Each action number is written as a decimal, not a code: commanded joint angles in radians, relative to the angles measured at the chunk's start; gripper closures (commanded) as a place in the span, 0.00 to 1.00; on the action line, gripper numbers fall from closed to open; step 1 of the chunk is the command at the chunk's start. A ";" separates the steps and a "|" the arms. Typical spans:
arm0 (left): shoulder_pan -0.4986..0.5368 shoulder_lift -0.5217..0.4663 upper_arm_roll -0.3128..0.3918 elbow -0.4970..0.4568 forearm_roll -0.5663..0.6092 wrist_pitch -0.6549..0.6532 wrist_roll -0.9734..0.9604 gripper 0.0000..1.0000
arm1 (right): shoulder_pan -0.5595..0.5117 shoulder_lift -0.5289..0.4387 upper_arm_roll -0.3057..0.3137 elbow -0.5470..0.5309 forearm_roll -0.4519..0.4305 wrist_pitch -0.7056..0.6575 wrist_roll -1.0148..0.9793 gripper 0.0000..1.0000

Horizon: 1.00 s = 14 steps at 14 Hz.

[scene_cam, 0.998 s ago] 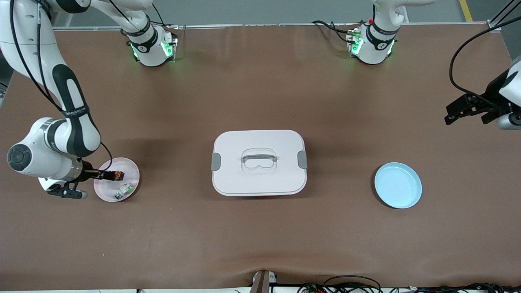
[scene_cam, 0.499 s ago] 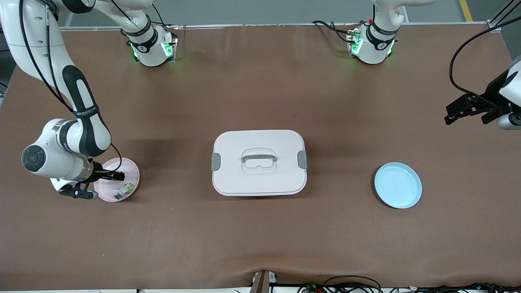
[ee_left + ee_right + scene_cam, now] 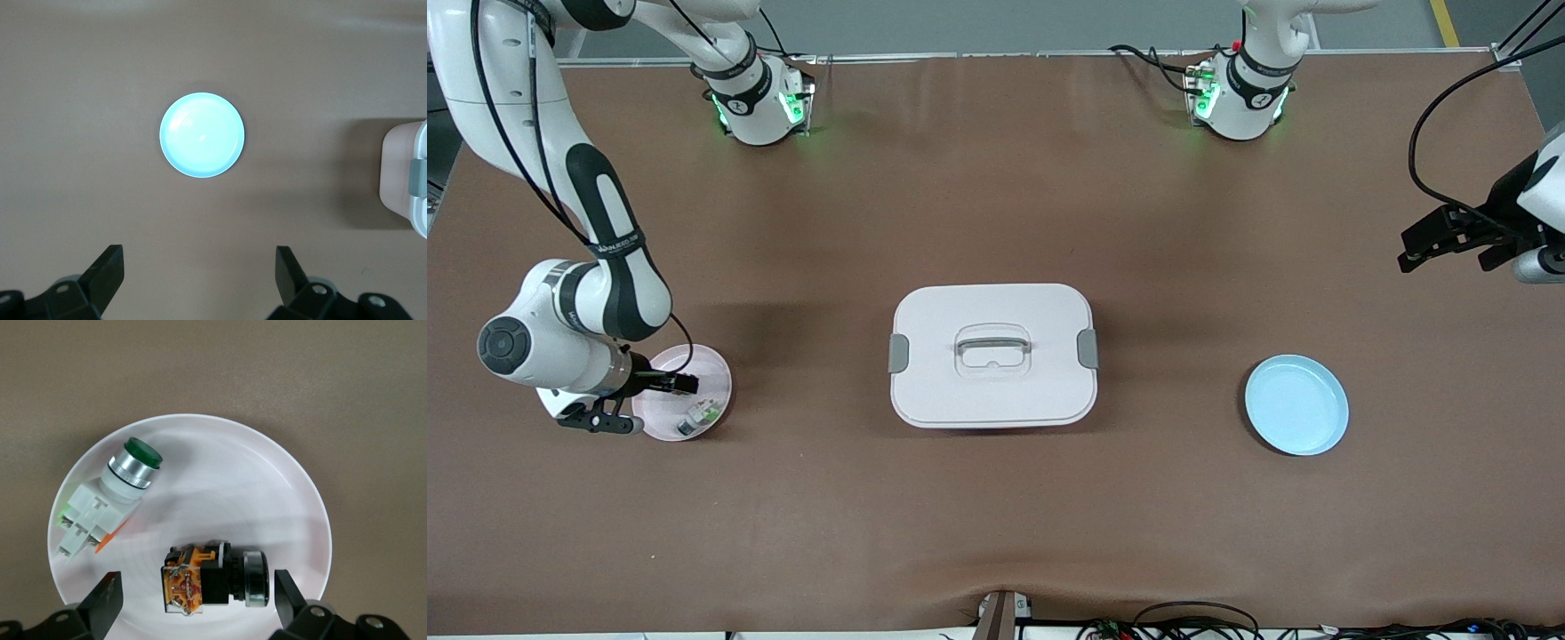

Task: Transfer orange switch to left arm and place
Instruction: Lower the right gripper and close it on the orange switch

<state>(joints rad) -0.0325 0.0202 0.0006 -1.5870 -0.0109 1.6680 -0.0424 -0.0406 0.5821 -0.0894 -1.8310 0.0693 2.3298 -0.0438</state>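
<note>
Right wrist view showed the right hand (image 3: 193, 603) spread wide just above the orange switch (image 3: 213, 577), which lay on its side in the pink plate (image 3: 293, 493), its long axis running from finger to finger. Beside it lay a green pushbutton (image 3: 107, 507). The left hand (image 3: 1445, 240), also spread, waited over the worktop (image 3: 996, 516) near the blue plate (image 3: 1296, 405), with the box (image 3: 993, 356) between the plates.

Robot lab: two arms (image 3: 560, 267), brown table (image 3: 996, 516).

The front camera looks down from high across the bench (image 3: 996, 516), facing both bases. Each wrist camera looks straight down: the left shares the blue plate (image 3: 202, 135) with it, the right, closer, the pink plate (image 3: 280, 487).
</note>
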 commanded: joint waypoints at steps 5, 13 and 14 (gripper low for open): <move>0.006 0.009 -0.004 0.019 -0.006 -0.002 0.021 0.00 | -0.016 0.021 0.002 -0.010 -0.016 0.039 -0.013 0.00; 0.006 0.009 -0.004 0.019 -0.006 -0.002 0.021 0.00 | -0.015 0.041 0.002 -0.014 -0.014 0.046 -0.013 0.00; 0.006 0.009 -0.004 0.019 -0.006 -0.002 0.021 0.00 | -0.015 0.041 0.003 -0.014 -0.014 0.046 -0.013 0.00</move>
<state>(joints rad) -0.0325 0.0203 0.0006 -1.5870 -0.0109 1.6681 -0.0424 -0.0469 0.6191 -0.0933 -1.8431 0.0676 2.3627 -0.0498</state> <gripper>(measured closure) 0.000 0.000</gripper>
